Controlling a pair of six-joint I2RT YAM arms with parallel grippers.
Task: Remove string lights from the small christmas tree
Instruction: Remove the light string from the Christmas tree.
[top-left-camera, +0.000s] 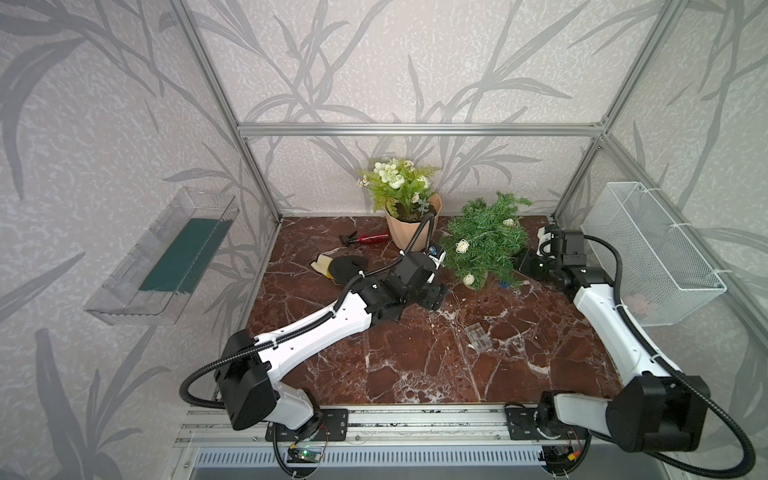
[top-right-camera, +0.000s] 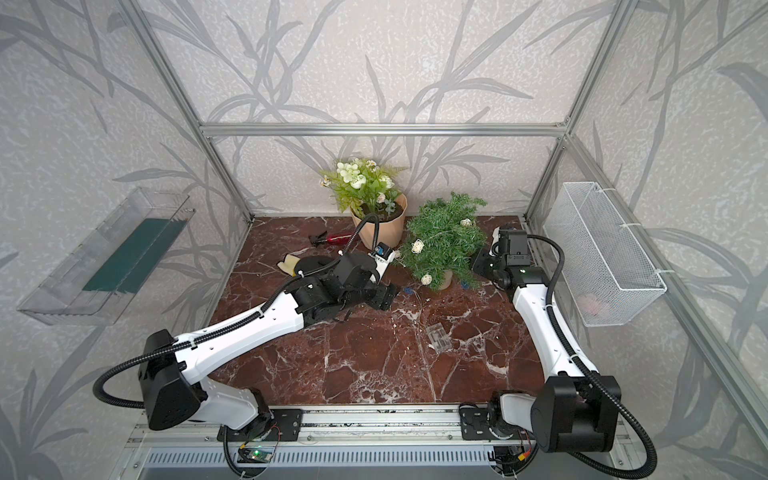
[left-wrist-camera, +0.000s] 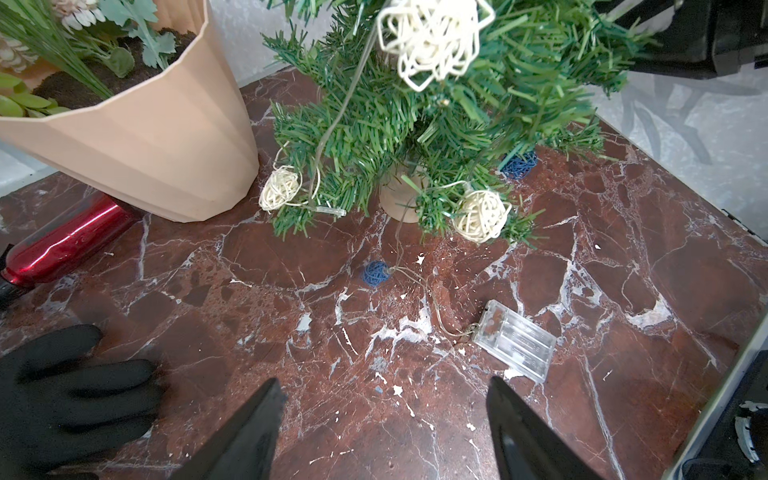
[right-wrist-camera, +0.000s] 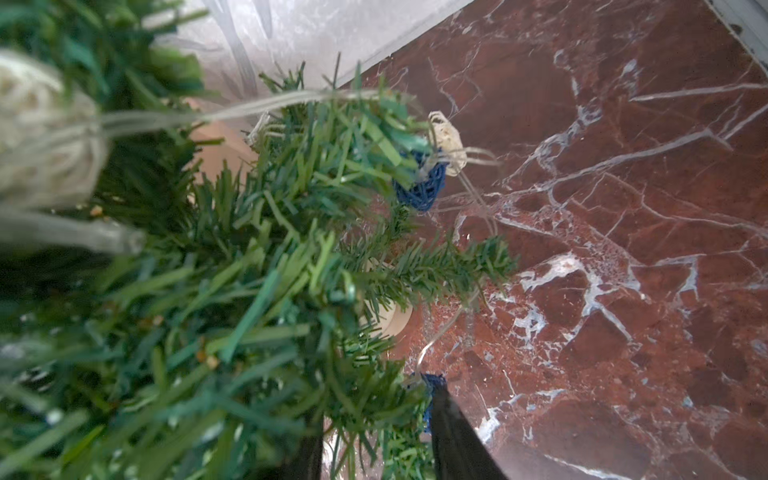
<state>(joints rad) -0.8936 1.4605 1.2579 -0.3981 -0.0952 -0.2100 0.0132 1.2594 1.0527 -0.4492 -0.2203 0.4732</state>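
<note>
The string lights (left-wrist-camera: 482, 214) wind through the small christmas tree (top-left-camera: 484, 245), battery box (left-wrist-camera: 515, 338) on the counter (left-wrist-camera: 291, 332). The left fingers (left-wrist-camera: 262, 419) gape empty; the right fingers (right-wrist-camera: 451, 432) straddle needles, grip unclear. Pulling snagged wire could topple the tree.

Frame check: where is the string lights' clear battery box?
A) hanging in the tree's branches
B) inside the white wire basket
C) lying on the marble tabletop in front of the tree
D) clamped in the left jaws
C: the battery box lies flat on the marble tabletop, apart from the small christmas tree, with nothing gripping it.
</note>
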